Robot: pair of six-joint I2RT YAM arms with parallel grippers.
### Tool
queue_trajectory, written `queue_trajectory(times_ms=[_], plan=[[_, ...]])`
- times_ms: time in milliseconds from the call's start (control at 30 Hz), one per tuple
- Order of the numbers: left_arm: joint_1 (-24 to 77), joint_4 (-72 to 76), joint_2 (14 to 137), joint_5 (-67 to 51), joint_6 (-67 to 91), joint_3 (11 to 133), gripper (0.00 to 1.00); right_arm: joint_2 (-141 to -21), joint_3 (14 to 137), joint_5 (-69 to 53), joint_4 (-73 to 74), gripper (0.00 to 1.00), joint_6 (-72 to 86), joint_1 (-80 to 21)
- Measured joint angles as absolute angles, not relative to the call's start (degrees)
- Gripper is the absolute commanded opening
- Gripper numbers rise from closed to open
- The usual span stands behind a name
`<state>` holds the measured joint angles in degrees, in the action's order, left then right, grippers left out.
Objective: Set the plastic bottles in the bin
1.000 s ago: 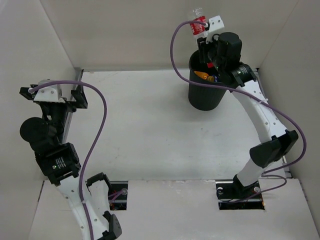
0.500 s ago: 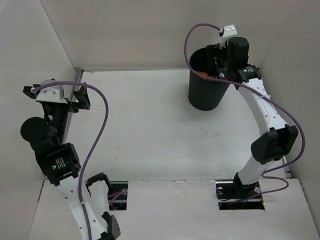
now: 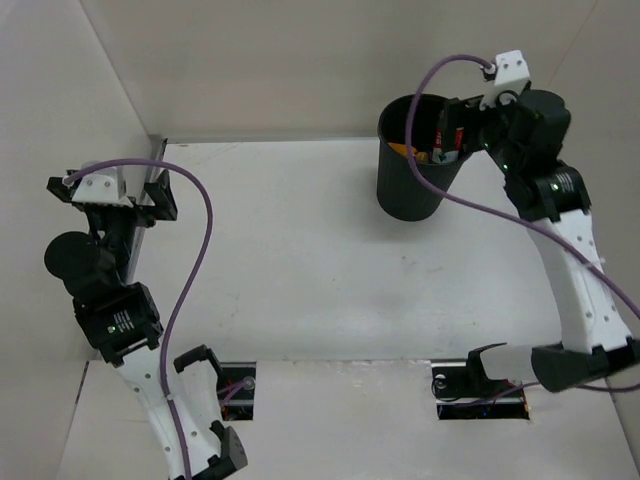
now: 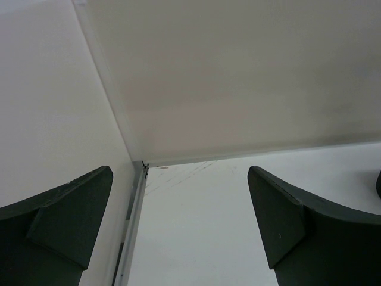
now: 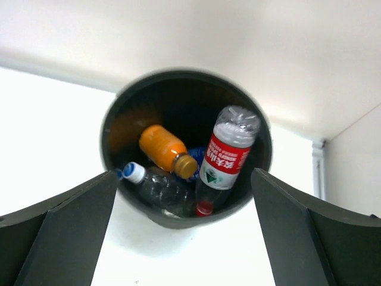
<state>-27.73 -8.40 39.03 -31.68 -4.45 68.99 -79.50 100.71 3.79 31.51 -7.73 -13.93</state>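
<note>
Both raised: right gripper (image 5: 183, 176) spread empty over the bin (image 3: 405, 190), left gripper (image 4: 180, 173) likewise near the wall (image 4: 53, 89).

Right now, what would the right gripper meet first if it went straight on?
Probably the back wall, passing above the round black bin; the open right gripper points nearly level, across above the bin's mouth. Depth unclear.

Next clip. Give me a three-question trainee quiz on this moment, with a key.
1. True or false: the red-label bottle is inside the bin.
2. The right pincer is: A open and empty, B shut on a bottle, C out of view.
3. What colour is the short bottle lying beside the red-label one?
Key: 1 true; 2 A; 3 orange.
</note>
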Motion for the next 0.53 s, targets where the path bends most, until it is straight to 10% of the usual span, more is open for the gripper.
queue_trajectory(times_ms=[533], plan=[[-38.26, -10.17, 32.40, -35.66, -1.85, 67.75, 1.00, -48.95, 78.15, 5.32, 30.81, 1.00, -5.96, -3.49]])
